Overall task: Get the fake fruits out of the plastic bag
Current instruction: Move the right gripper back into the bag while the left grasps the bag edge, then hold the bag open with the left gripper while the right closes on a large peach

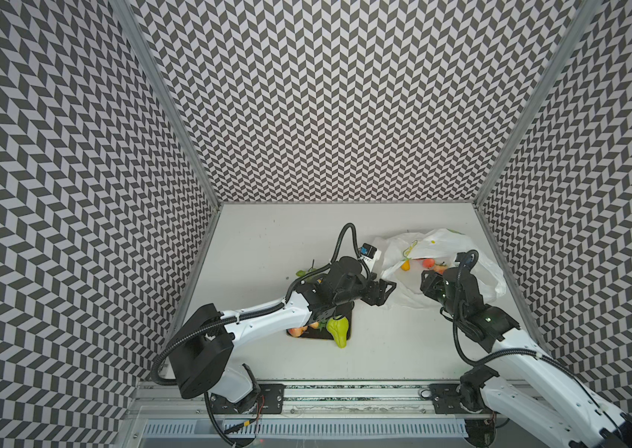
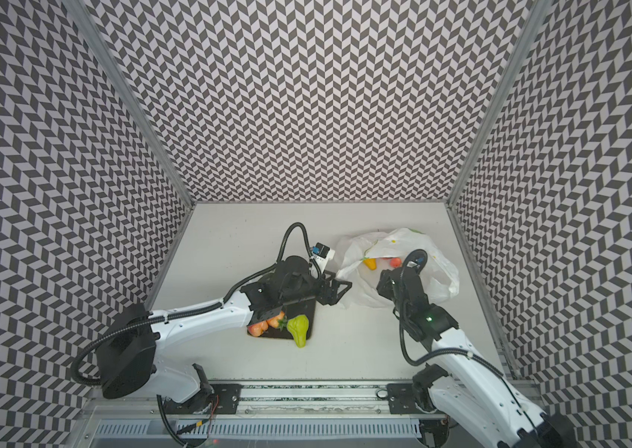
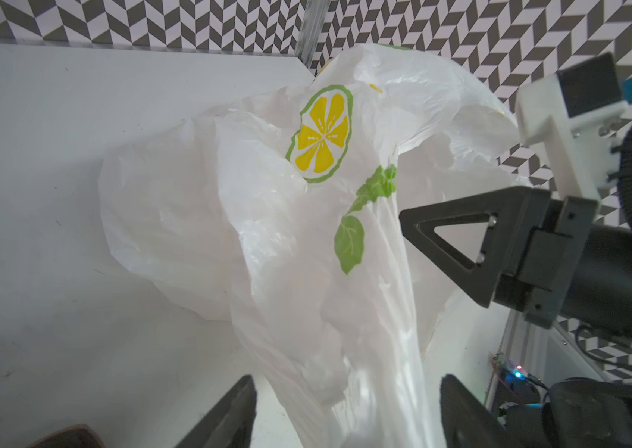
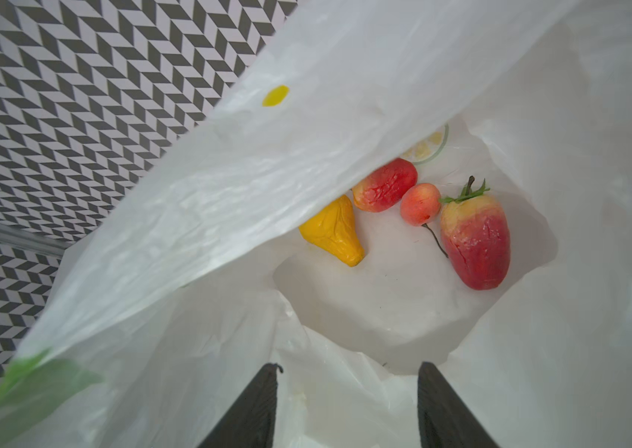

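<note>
Count: 1 plastic bag. Inside it 4 fake fruits: 1 yellow-orange pear, 1 strawberry, 1 small cherry-like red fruit, 1 red-yellow fruit half under a bag fold. 1 dark plate carrying 1 lime-green pear plus at least 2 red-orange fruits; part of the plate is hidden. 1 leafy twig.

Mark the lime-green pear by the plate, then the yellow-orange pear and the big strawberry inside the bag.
lime-green pear (image 1: 337, 330): in a top view, on its wide body.
yellow-orange pear (image 4: 332, 232): right wrist view, middle of its wrinkled body.
strawberry (image 4: 475, 244): right wrist view, on its red middle.
</note>
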Controlling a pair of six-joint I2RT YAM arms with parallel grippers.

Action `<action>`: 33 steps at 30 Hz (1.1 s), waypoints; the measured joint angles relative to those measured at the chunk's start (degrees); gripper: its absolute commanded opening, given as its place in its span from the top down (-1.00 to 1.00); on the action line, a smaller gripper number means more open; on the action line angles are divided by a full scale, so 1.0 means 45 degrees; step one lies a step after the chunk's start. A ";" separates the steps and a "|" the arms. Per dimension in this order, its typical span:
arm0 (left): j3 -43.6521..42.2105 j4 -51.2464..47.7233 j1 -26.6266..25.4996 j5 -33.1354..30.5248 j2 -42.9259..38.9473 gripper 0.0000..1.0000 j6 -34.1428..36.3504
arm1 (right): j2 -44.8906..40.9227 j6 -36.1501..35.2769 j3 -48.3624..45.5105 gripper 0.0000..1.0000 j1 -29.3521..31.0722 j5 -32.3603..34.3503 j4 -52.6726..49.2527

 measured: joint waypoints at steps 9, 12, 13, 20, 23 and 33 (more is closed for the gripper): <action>0.0029 0.0559 0.0000 0.0160 0.0908 0.55 -0.0403 | 0.3385 0.0486 -0.0010 -0.34 -0.1112 -0.0374 0.2356; -0.0019 0.0879 -0.0005 0.0427 0.0967 0.77 -0.0437 | 0.4133 0.0495 0.0044 -0.36 -0.1622 -0.0223 0.2671; -0.0019 0.0952 -0.0015 0.0495 0.0971 0.83 -0.0418 | 0.4323 0.0491 0.0083 -0.36 -0.1802 -0.0194 0.2788; -0.0330 0.1700 -0.0554 0.0957 0.0971 1.00 -0.0389 | 0.5435 0.0291 0.0481 -0.34 -0.3347 -0.0452 0.3623; -0.0602 0.1919 -0.0884 0.1103 0.0971 1.00 -0.0369 | 0.5751 0.0180 0.0699 -0.32 -0.3861 -0.0787 0.3910; -0.0923 0.2506 -0.1574 0.1394 0.1190 1.00 -0.0228 | 0.7184 0.0155 0.1107 -0.32 -0.5027 -0.2273 0.4323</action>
